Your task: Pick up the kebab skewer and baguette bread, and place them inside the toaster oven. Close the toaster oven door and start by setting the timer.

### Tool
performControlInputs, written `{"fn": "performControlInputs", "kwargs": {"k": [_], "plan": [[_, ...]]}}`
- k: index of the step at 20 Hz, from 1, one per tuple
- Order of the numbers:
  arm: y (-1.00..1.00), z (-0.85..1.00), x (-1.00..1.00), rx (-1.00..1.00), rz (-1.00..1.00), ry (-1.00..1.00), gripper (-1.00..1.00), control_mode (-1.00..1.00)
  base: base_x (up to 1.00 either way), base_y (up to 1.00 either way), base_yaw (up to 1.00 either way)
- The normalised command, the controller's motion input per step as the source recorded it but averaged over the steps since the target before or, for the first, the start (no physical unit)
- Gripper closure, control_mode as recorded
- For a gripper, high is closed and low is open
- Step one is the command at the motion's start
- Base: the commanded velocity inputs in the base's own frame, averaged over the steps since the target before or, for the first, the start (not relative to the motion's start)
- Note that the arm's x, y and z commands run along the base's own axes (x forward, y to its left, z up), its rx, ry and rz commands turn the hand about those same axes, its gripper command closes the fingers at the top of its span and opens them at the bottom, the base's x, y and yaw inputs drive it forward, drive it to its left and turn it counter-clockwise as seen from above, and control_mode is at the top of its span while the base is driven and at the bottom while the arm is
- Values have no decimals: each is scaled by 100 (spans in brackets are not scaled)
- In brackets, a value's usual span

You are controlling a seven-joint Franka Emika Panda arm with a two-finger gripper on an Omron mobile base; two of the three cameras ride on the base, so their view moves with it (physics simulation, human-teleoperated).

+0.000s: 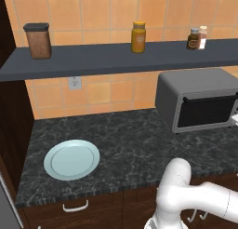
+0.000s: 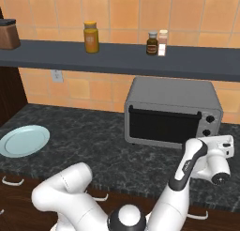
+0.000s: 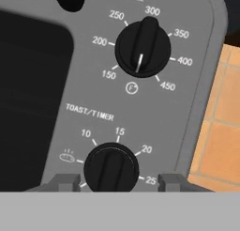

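Note:
The toaster oven (image 1: 200, 100) (image 2: 173, 110) stands on the dark counter below the shelf. Its door (image 2: 161, 124), dark glass in a grey frame, is shut. My gripper (image 3: 118, 180) is right at the oven's control panel. Its two fingertips (image 3: 65, 182) stand on either side of the black timer knob (image 3: 111, 169), a small gap showing on the right side. Above it is the temperature knob (image 3: 143, 47). The kebab skewer and baguette bread are out of view, and nothing can be made out behind the dark glass.
A pale blue plate (image 1: 72, 159) (image 2: 23, 141) lies bare on the counter's left. The grey shelf (image 1: 116, 58) overhead carries a brown canister (image 1: 38, 39), a yellow jar (image 1: 138, 37) and small bottles (image 1: 197, 38). A dark cabinet side bounds the left.

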Motion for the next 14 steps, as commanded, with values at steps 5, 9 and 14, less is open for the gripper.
{"fn": "performControlInputs", "kwargs": {"k": [5, 9, 14], "plan": [[2, 11, -4, -1, 0, -3, 100, -100, 0, 0, 0], [9, 28, 0, -1, -2, -2, 100, -100, 0, 0, 0], [16, 38, -1, 0, -1, 0, 100, -100, 0, 0, 0]]}}
